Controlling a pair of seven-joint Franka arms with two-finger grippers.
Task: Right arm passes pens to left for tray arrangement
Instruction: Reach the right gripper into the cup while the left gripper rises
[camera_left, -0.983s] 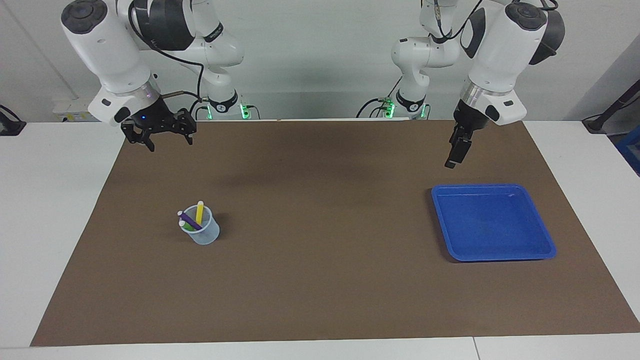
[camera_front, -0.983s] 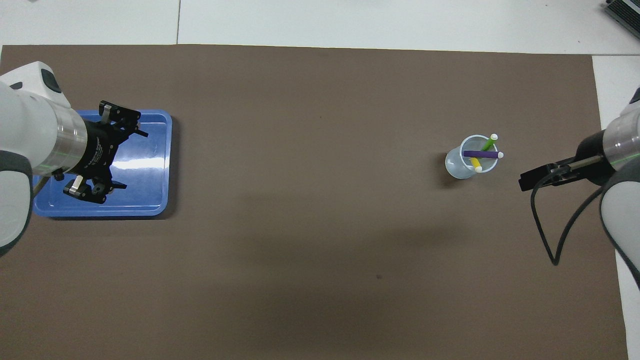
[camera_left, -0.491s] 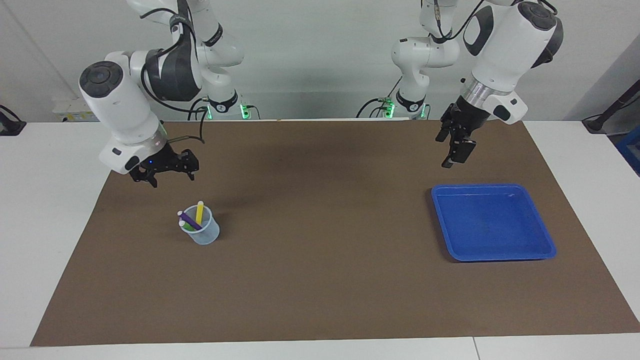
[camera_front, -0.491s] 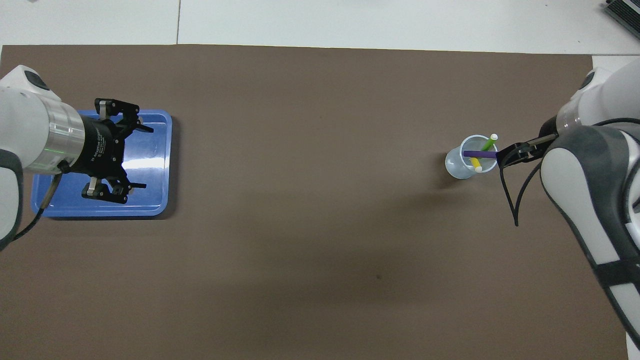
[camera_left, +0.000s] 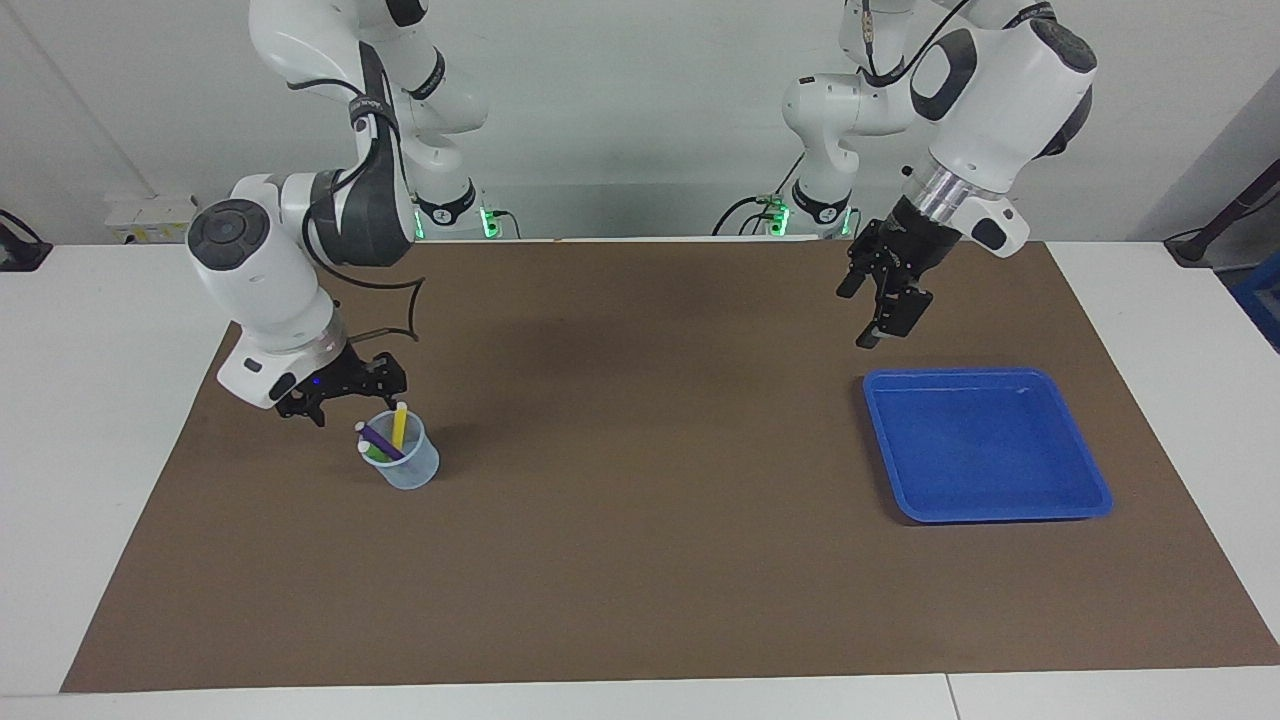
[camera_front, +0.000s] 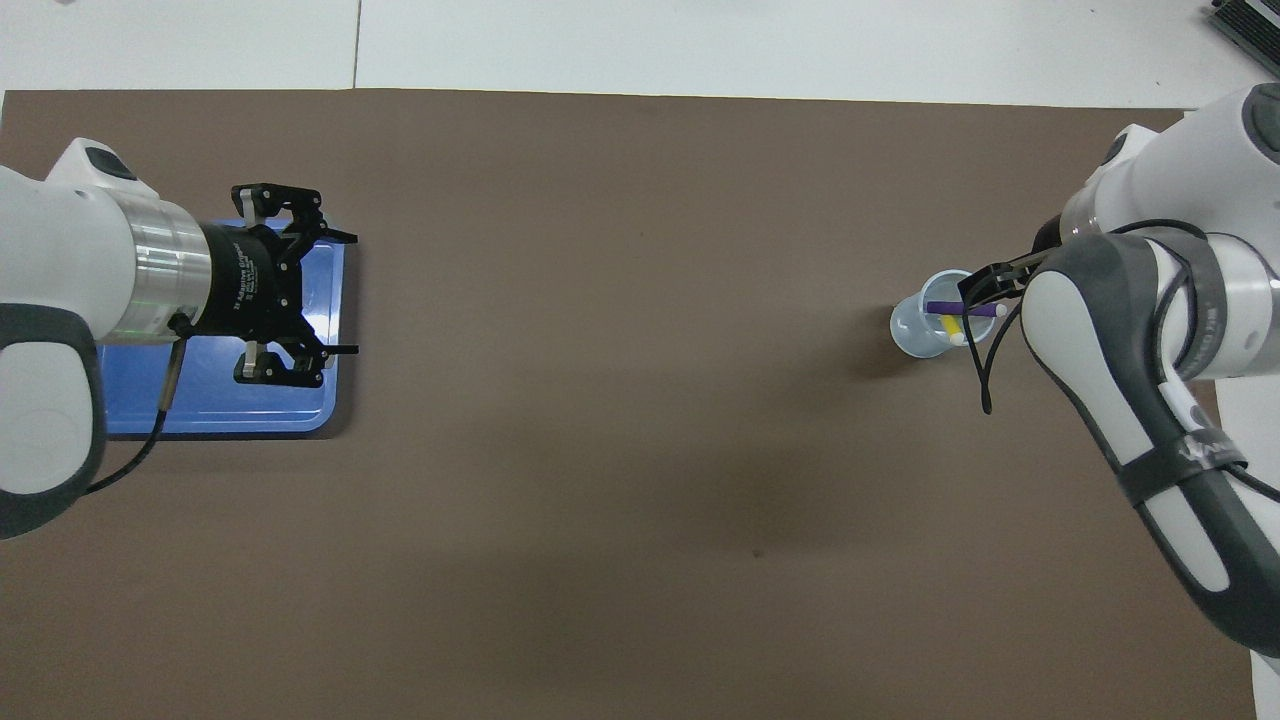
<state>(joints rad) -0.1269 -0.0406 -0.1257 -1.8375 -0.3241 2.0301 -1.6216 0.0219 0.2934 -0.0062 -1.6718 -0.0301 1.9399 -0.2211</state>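
Right gripper (camera_left: 345, 393) hangs with fingers spread, empty, just above the cup (camera_left: 408, 462) holding the three pens (camera_left: 385, 437) at the right arm's end. Left gripper (camera_front: 305, 282), also spread and empty, hovers over the edge of the blue tray (camera_left: 985, 445) at the left arm's end.

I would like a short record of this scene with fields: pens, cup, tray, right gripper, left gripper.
pens: yellow pen, purple pen and green pen, all standing in the cup
cup: cup upright on the brown mat, toward the right arm's end
tray: blue tray toward the left arm's end, no pen in it
right gripper: right gripper open, just above the cup, holding nothing
left gripper: left gripper open, raised near the tray's edge, holding nothing
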